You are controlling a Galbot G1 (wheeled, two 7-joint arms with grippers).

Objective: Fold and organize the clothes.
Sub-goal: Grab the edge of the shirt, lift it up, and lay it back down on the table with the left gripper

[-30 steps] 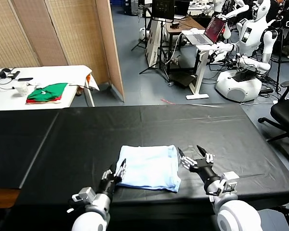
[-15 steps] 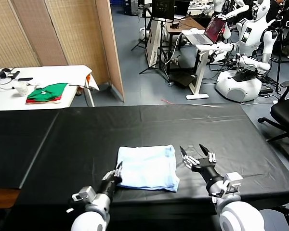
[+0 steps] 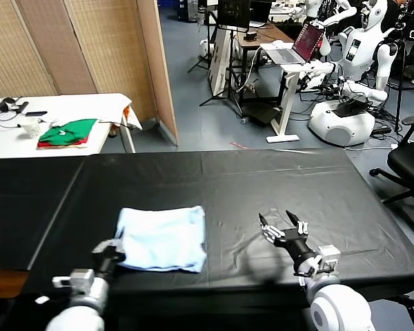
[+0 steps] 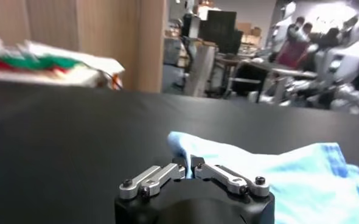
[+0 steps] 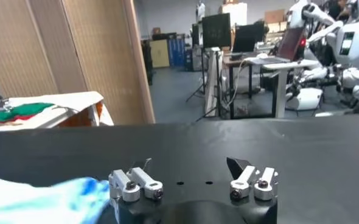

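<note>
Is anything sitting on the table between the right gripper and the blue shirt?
Nothing visible. Only bare black table lies between the open right gripper and the folded blue shirt. The left gripper is shut on the shirt's near-left corner, on the far side from the right one.

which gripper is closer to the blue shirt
Left. The left gripper is shut on the near left corner of the shirt. The right gripper is open over the bare black table, off to the shirt's right and not touching it.
</note>
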